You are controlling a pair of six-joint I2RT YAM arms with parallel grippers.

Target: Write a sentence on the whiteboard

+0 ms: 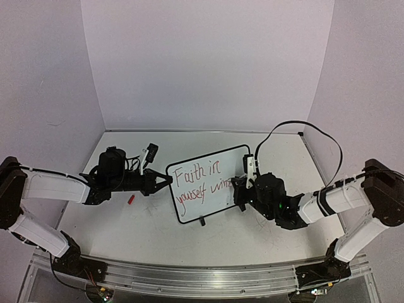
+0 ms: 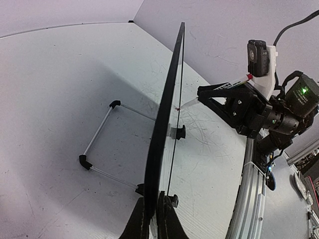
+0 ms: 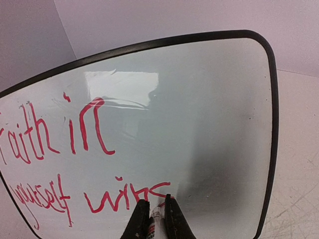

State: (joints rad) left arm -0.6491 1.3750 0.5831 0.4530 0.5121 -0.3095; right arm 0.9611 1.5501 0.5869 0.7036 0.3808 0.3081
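Right claw (image 3: 155, 204) pinches a red marker (image 3: 154, 225) with its tip on the whiteboard (image 3: 209, 114) at the end of the second line, while the left claw (image 2: 156, 203) clamps the board's edge, seemingly steadying it upright on the bench (image 1: 126, 221) against writing pressure.

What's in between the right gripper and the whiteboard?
A marker. The right gripper is shut on it, and its tip touches the whiteboard. The right wrist view shows this best.
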